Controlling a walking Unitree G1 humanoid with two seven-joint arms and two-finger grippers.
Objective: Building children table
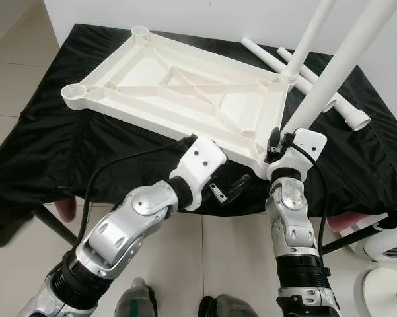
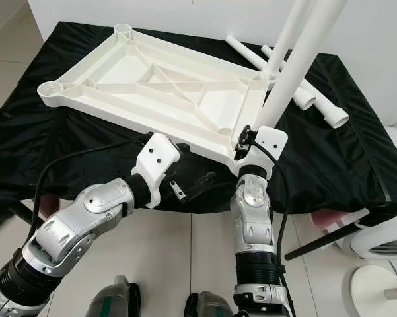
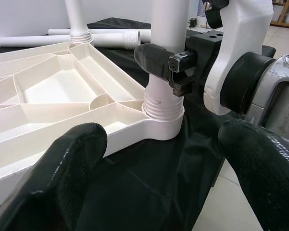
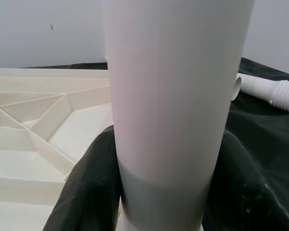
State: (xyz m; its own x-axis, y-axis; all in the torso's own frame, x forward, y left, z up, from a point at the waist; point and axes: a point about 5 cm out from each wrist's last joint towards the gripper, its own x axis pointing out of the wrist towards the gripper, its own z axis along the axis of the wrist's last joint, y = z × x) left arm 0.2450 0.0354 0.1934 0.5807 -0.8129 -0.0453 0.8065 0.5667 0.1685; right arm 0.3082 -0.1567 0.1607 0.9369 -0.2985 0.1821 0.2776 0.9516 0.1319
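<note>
While the white table top [image 1: 185,92] lies upside down on the black cloth [image 1: 46,132] covering the work surface, we have one white leg [image 1: 337,72] standing in its near right corner socket [image 3: 161,118], with the threaded end still partly showing above the socket rim. Our right gripper [image 3: 175,72] is clamped around this leg just above the threads. A second leg [image 1: 307,39] already stands in the far right corner. Two more legs [image 1: 330,99] lie loose on the cloth behind the top, and the two left sockets [image 1: 74,92] are still open.

Our left gripper [image 1: 228,190] hovers just off the near edge of the table top, beside the corner, fingers spread wide and holding nothing.

We judge the main risk to be cross-threading: if the leg leans as we turn it, the threads could bite crooked and jam, or the leg could stand askew. Since the top rests only on slippery cloth and nothing pins it down, twisting could also spin or slide the whole piece toward the near edge, where this corner already sits close to the drop. A slip of the right fingers on the smooth tube would leave the leg half seated and liable to topple.
</note>
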